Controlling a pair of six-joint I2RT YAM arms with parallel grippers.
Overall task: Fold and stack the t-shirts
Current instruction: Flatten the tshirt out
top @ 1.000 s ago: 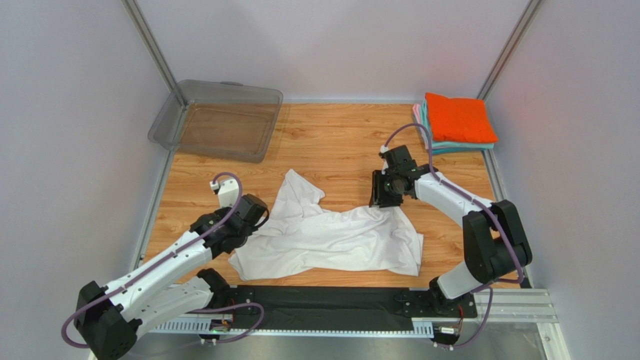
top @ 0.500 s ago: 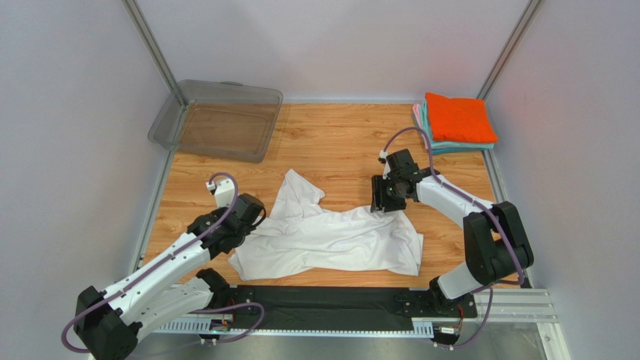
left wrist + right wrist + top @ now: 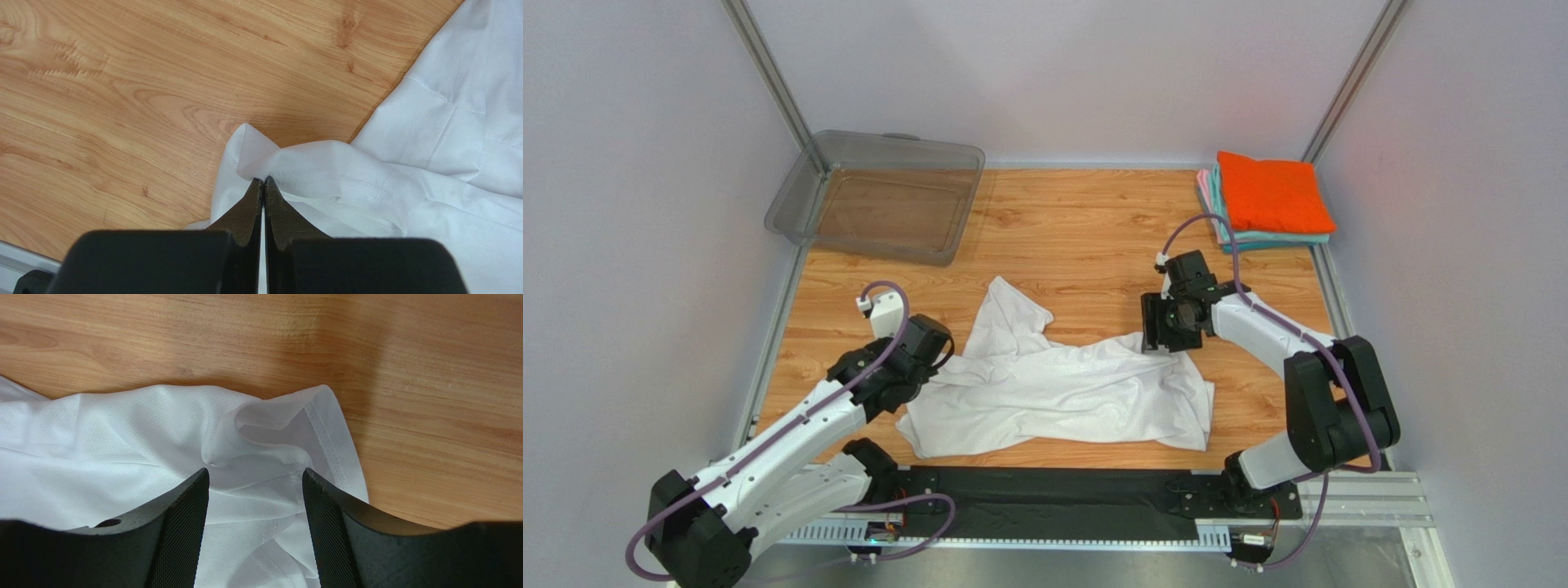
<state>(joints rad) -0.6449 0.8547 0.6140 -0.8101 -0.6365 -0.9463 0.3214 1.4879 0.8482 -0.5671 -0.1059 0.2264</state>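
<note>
While the white t-shirt lay crumpled on the wooden table, the grey bin sat far left and the folded stack, orange on top, far right, both well apart from it. Only the wrist views showed the left gripper pinched on a fabric fold and the right gripper spread wide over the hem.

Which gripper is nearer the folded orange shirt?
Right. The right gripper hovers in front-left of the orange shirt; the left gripper pinches the white t-shirt far across the table.
</note>
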